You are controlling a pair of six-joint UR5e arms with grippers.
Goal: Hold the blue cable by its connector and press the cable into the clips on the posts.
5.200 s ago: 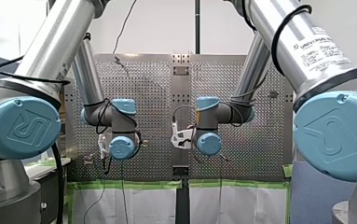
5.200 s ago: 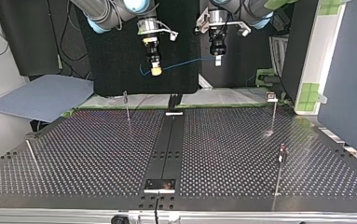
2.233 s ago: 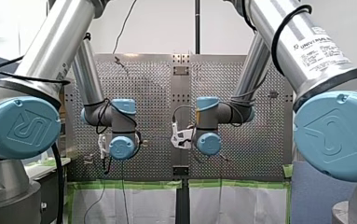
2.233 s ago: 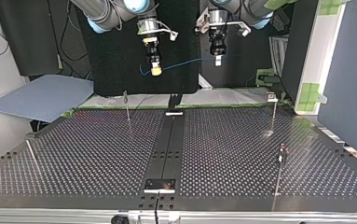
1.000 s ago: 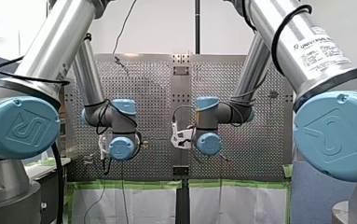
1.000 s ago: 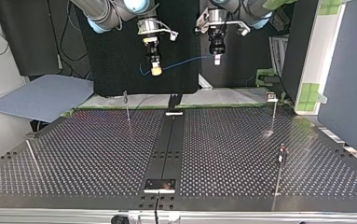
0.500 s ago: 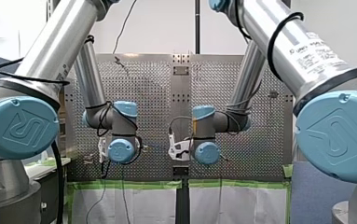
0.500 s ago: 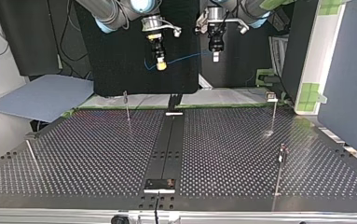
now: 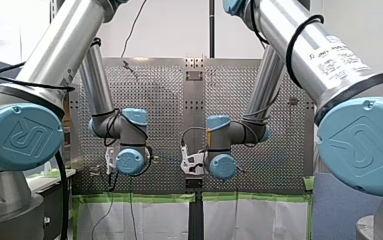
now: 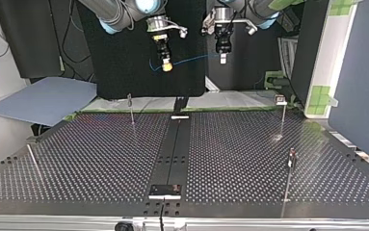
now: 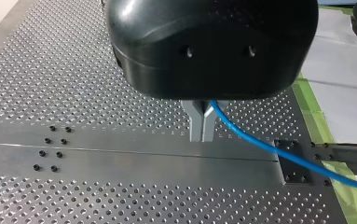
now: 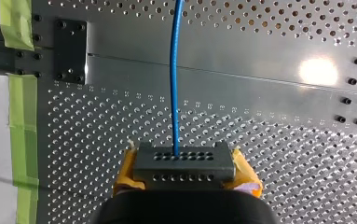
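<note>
Front view: the wrists hide both grippers' fingers over the perforated metal table (image 9: pixel 159 90). Top view: the thin blue cable (image 10: pixel 191 59) hangs in the air between my right gripper (image 10: pixel 166 66) and my left gripper (image 10: pixel 223 58), well above the thin metal posts (image 10: pixel 131 109). Left wrist view: the metal fingers (image 11: pixel 195 123) are pressed together, it seems on the cable. Right wrist view: the yellow pads (image 12: pixel 126 170) pinch the dark perforated connector block (image 12: pixel 184 161).

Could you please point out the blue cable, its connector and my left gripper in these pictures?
blue cable (image 12: pixel 174 70), right wrist view, on the middle of its straight run.
connector (image 12: pixel 184 163), right wrist view, on its grey perforated face.
left gripper (image 11: pixel 202 136), left wrist view, midway between its metal fingertips.
</note>
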